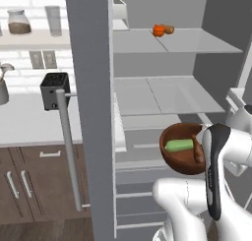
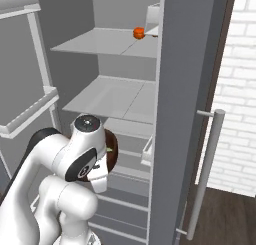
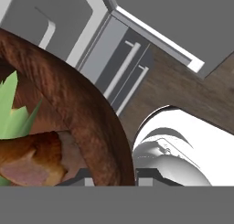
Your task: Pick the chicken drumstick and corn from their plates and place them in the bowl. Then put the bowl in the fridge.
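arm [image 1: 216,171] raised, gripper [image 3: 112,179] clamped on bowl [image 1: 183,147] rim, before fridge [image 1: 167,92].

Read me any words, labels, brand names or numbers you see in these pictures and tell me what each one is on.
None: no readable text anywhere.
The jar on the shelf has no label.
The toaster, the fridge and the bowl carry no writing or brand mark.

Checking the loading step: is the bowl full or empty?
Loaded: the bowl holds the corn and chicken drumstick.
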Controlling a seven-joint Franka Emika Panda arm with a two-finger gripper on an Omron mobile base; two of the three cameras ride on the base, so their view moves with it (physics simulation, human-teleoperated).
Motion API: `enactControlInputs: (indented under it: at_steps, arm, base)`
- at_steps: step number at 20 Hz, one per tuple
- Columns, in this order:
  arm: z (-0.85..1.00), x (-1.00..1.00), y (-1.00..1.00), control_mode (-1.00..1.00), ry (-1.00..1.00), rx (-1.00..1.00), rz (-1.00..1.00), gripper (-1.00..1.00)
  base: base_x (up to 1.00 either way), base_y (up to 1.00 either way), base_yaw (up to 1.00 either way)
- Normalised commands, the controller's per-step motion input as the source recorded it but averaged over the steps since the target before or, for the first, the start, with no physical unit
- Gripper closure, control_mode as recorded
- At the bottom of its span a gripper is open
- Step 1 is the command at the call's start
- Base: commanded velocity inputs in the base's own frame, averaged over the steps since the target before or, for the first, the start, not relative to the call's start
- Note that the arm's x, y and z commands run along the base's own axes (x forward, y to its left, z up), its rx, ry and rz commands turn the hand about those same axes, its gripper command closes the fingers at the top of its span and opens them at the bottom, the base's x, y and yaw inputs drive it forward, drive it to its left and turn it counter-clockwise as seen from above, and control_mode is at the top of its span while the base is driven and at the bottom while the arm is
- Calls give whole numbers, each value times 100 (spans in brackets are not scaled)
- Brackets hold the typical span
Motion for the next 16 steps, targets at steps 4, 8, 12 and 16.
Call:
enactControlInputs:
  at_steps: [4, 8, 12, 16]
  arm:
    - [0, 0, 0, 100, 0, 0, 0, 100]
    - [0, 0, 0, 100, 0, 0, 0, 100]
    - [0, 0, 0, 100, 0, 0, 0, 100]
    - [0, 0, 0, 100, 0, 0, 0, 100]
  base:
    - [15, 0, 0]
    - [0, 0, 0]
    - [0, 0, 0]
    - [0, 0, 0]
